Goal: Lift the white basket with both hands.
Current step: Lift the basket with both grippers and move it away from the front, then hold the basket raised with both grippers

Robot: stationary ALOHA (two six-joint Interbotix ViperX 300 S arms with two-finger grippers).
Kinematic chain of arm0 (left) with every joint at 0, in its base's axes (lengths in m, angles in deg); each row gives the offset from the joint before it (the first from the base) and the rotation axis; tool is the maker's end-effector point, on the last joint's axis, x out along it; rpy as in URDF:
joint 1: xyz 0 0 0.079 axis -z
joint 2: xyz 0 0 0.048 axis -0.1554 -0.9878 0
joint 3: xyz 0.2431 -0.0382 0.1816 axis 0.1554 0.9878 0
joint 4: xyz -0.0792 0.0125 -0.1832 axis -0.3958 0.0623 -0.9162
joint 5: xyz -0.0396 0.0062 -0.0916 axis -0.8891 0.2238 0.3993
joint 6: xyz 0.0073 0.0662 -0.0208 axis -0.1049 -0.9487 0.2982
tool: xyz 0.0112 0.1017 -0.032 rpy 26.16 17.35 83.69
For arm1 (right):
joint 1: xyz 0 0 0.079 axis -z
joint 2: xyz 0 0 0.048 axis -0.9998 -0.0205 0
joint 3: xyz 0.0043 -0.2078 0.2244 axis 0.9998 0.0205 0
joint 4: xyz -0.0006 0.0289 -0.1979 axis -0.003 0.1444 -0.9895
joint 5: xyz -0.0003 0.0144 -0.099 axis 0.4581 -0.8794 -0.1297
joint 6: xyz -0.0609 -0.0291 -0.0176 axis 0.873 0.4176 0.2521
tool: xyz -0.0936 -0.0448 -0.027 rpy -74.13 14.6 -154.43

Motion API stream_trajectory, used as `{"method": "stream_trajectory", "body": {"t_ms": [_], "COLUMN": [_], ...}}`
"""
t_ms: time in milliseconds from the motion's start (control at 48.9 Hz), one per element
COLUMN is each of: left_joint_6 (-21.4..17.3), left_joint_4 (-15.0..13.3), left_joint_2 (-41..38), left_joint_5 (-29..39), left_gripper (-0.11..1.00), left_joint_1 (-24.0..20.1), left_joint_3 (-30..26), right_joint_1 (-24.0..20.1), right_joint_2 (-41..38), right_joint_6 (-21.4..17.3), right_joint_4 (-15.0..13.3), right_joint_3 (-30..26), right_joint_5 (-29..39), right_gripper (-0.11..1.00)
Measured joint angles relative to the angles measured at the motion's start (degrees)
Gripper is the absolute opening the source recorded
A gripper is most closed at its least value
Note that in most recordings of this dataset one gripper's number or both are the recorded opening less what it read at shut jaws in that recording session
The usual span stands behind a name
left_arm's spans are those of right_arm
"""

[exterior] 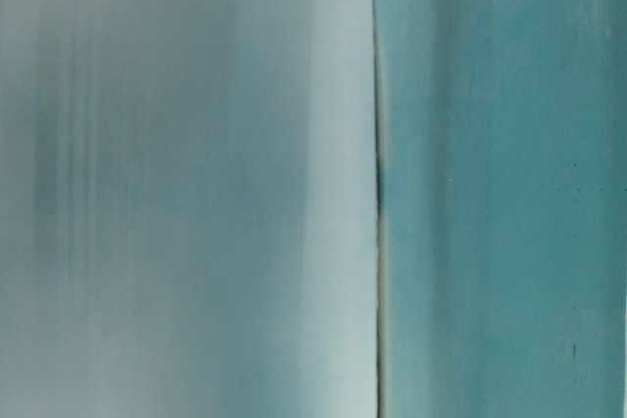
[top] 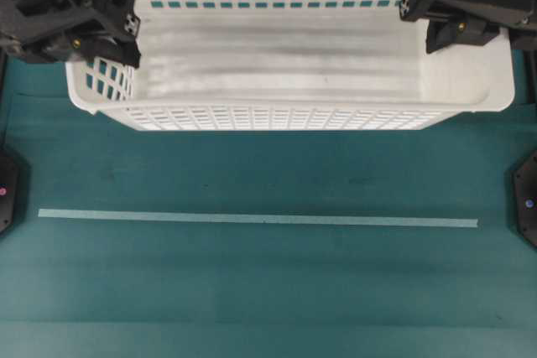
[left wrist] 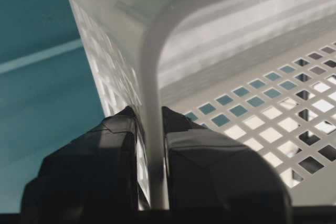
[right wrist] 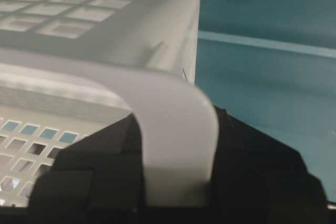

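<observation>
Evidently light yet flexible, the white basket (top: 285,64) is pinched at opposite rim ends by left gripper (left wrist: 152,182) and right gripper (right wrist: 176,182), jaws closed.

A matte teal tabletop (top: 268,291) fills the overhead view, evenly lit. A thin pale strip of tape (top: 258,219) runs straight across it from left to right, its ends well short of the table edges.

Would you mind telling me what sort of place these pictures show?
Most likely a robotics lab bench: a teal table marked with a pale tape line, and two black robot hands, left hand and right hand, clamped on a white basket.
</observation>
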Motion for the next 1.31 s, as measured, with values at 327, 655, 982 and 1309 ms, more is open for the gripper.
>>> {"method": "stream_trajectory", "body": {"t_ms": [327,655,982,1309], "left_joint_6": [-1.58,-3.25,-3.60,-3.69], "left_joint_4": [0.00,0.00,0.00,0.00], "left_joint_2": [-3.43,-6.15,-6.59,-6.77], "left_joint_5": [4.66,10.46,10.90,10.99], "left_gripper": [0.05,0.05,0.05,0.05], "left_joint_1": [-0.53,-0.79,-0.70,-0.70], "left_joint_3": [-10.81,-15.56,-16.70,-16.70], "right_joint_1": [-0.09,0.00,0.00,0.00], "right_joint_2": [-2.02,-4.83,-5.01,-5.01], "right_joint_6": [0.09,2.64,2.72,3.60], "right_joint_4": [0.00,0.00,0.00,-0.18], "right_joint_3": [-8.88,-11.51,-12.04,-12.04], "right_joint_5": [6.77,9.84,10.02,10.02], "right_gripper": [0.19,0.19,0.19,0.19]}}
